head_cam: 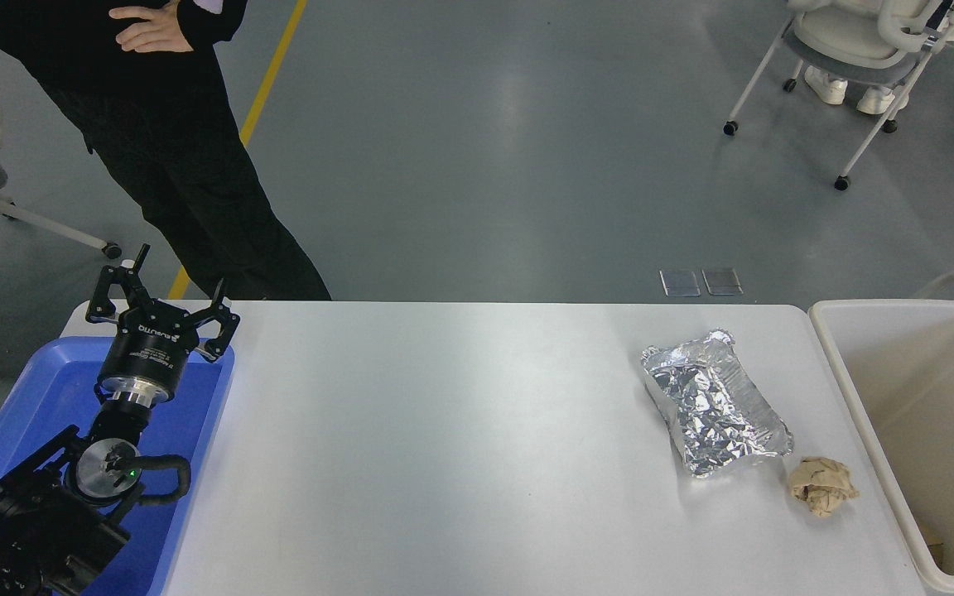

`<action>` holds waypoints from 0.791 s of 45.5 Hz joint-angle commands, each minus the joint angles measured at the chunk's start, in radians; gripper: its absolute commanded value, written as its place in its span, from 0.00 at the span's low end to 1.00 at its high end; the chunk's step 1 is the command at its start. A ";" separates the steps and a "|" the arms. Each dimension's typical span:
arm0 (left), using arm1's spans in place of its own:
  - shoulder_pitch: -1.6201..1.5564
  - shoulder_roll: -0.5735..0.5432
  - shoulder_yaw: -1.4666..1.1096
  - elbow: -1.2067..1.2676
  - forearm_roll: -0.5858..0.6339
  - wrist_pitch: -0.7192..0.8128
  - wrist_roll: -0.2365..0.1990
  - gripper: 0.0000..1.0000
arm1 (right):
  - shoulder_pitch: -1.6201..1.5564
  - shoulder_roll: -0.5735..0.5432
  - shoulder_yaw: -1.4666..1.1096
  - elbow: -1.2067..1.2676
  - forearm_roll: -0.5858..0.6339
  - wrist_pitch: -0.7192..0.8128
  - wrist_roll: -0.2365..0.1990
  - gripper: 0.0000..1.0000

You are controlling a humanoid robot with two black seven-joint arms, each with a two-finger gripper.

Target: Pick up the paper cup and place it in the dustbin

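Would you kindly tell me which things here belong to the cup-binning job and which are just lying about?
Job: dustbin; no paper cup is in view.
Lying about: silver foil packet, crumpled tan paper ball, blue tray.
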 commanded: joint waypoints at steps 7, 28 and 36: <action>-0.002 0.000 0.002 0.000 0.000 0.000 0.000 1.00 | 0.491 -0.240 -0.271 0.639 -0.002 0.073 -0.002 1.00; -0.003 0.000 0.005 0.000 0.000 0.000 0.002 1.00 | 1.329 -0.028 -0.794 0.954 0.001 0.785 0.000 1.00; -0.002 0.000 0.005 0.000 0.000 0.000 0.002 1.00 | 1.427 0.028 -0.748 0.966 0.001 0.865 0.000 1.00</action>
